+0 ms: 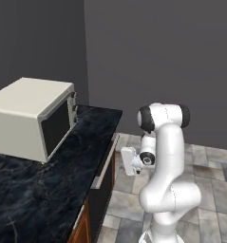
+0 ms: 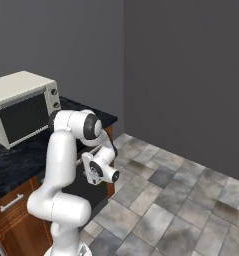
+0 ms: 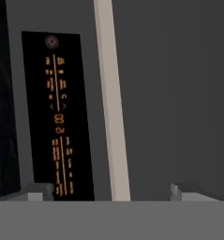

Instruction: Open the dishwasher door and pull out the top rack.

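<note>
The dishwasher door [image 1: 102, 198] is a black panel under the counter, standing shut. Its long grey bar handle [image 1: 105, 160] runs along the top edge. In the hand view the handle [image 3: 112, 108] crosses the picture upright, next to a black control strip [image 3: 57, 117] with orange signs. My gripper [image 1: 124, 160] hovers just off the door at handle height and points at it. It is open, with the fingertips [image 3: 37, 191] spread wide to either side of the handle [image 3: 112, 193] and nothing between them. The top rack is hidden behind the shut door.
A beige microwave [image 1: 34, 116] stands on the dark marble counter [image 1: 48, 190] above the dishwasher. Brown wooden cabinet fronts [image 2: 16, 220] flank the door. Grey tiled floor [image 2: 181, 200] stretches to the right, bounded by dark walls [image 2: 191, 75].
</note>
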Robot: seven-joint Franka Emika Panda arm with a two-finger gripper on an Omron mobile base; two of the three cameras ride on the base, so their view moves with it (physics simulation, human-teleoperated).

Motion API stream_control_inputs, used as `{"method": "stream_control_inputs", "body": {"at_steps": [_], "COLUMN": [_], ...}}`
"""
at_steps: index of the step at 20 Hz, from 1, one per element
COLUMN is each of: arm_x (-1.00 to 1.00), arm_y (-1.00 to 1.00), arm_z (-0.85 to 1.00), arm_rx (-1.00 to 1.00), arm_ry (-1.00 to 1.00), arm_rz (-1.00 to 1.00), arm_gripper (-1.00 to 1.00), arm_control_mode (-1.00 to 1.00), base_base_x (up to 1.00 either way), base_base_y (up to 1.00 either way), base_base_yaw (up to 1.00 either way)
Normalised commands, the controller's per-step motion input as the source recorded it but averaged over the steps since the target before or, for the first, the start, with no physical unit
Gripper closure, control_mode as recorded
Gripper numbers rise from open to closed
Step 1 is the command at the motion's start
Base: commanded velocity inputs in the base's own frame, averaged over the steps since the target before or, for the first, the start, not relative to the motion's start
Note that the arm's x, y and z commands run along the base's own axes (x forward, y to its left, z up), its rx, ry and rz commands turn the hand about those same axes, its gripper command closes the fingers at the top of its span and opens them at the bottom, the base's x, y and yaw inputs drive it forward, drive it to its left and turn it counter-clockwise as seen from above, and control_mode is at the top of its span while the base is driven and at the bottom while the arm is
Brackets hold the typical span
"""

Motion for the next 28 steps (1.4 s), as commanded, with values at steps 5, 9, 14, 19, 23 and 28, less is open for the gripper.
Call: {"method": "stream_control_inputs", "body": {"at_steps": [5, 9, 14, 19, 23, 28], "arm_x": [0.26, 0.26, 0.23, 0.18, 0.11, 0.10], "arm_y": [0.22, 0.23, 0.21, 0.21, 0.23, 0.24], "arm_z": [-0.26, -0.24, -0.23, -0.17, -0.10, -0.12], "arm_rx": [0.00, 0.00, 0.00, 0.00, 0.00, 0.00], "arm_ry": [0.00, 0.00, 0.00, -0.01, -0.04, -0.04], "arm_rz": [-0.01, -0.01, -0.01, -0.01, -0.01, -0.01], "arm_gripper": [-1.00, -1.00, -1.00, -1.00, -1.00, -1.00], "arm_control_mode": [-1.00, -1.00, -1.00, -1.00, -1.00, -1.00], "base_base_x": [0.00, 0.00, 0.00, 0.00, 0.00, 0.00], "base_base_y": [0.00, 0.00, 0.00, 0.00, 0.00, 0.00], "base_base_yaw": [0.00, 0.00, 0.00, 0.00, 0.00, 0.00]}}
